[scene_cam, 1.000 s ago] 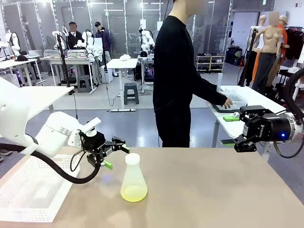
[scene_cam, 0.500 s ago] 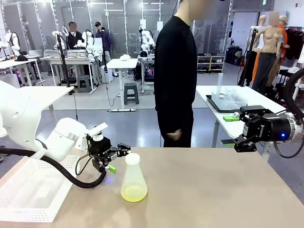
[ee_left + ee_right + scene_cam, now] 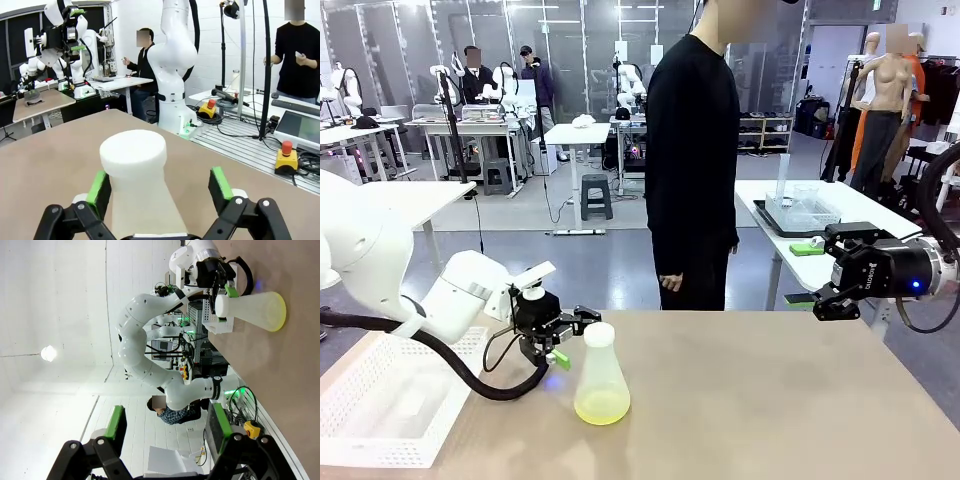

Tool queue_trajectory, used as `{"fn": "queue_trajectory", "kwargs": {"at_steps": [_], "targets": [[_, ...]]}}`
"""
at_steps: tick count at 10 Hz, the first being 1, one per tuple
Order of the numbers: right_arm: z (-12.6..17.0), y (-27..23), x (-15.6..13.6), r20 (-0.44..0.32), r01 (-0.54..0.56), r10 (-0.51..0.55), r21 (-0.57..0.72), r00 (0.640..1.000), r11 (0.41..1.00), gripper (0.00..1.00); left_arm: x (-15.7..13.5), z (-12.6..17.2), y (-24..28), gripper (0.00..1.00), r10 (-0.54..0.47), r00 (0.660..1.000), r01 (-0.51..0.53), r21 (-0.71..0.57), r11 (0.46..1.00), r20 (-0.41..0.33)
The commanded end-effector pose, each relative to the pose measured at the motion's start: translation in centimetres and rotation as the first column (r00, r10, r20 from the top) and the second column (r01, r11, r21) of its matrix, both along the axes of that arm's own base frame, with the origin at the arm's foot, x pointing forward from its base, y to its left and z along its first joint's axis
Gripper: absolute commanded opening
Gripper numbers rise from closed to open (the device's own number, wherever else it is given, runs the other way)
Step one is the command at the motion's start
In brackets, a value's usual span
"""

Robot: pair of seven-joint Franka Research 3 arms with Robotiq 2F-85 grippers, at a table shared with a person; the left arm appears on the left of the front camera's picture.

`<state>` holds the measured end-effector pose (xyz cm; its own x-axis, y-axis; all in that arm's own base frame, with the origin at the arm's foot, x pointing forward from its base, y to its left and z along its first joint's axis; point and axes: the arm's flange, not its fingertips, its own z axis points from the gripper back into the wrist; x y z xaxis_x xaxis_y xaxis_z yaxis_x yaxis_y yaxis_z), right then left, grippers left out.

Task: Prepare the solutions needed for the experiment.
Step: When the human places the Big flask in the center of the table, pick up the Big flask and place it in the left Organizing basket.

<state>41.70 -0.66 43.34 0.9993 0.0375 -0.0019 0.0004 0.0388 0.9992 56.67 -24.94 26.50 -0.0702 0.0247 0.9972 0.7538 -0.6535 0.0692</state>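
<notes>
Flask (image 3: 601, 375) stands upright on the counter (image 3: 770, 400), the solutions (image 3: 602, 406) a shallow yellow-green layer in its base. Left hand (image 3: 568, 338) at the flask neck, fingers (image 3: 98, 186) spread wide either side of the white top, not gripping. Right hand (image 3: 825, 301) well right of the flask at the counter edge, fingers apart, holding nothing

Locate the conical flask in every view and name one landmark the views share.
Front view: the flask stands left of centre on the table, yellow-green liquid at its bottom.
Left wrist view: its white neck sits low at centre, between the left gripper fingers.
Right wrist view: top right, lying sideways.
Shared landmark: the left gripper at its neck.
</notes>
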Motion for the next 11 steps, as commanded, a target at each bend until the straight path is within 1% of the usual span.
{"fn": "queue_trajectory", "kwargs": {"at_steps": [1,4,6,8,9,10,11], "targets": [[0.2,0.0,0.1,0.003,0.0,0.0,0.01,1.0,1.0,0.85,0.4,-0.5,-1.4,1.0,-0.03,0.999,0.03,0.004,1.0,-0.032],[0.2,0.0,0.1,0.003,0.0,0.0,0.01,1.0,1.0,0.85,0.7,-1.0,-3.2,1.0,-0.049,0.998,0.049,0.005,0.999,-0.038],[0.2,0.0,0.1,0.003,0.0,0.0,0.01,1.0,1.0,0.85,0.1,-1.1,-4.3,1.0,-0.064,0.997,0.064,0.011,0.998,-0.04],[0.2,0.0,0.1,0.003,0.0,0.0,0.01,1.0,1.0,0.85,-0.2,-1.6,-4.8,1.0,-0.091,0.993,0.093,0.013,0.996,-0.08],[0.2,0.0,0.1,0.003,0.0,0.0,0.01,1.0,1.0,0.85,-0.1,-1.5,-5.0,1.0,-0.061,0.993,0.064,0.03,0.998,-0.1],[0.2,0.0,0.1,0.003,0.0,0.0,0.01,1.0,1.0,0.85,0.1,-1.3,-4.8,0.8,-0.035,0.995,0.04,0.047,0.998,-0.095],[0.2,0.0,0.1,0.003,0.0,0.0,0.01,1.0,1.0,0.85,0.2,-1.2,-4.7,0.8,-0.045,0.994,0.049,0.036,0.998,-0.1]]}}
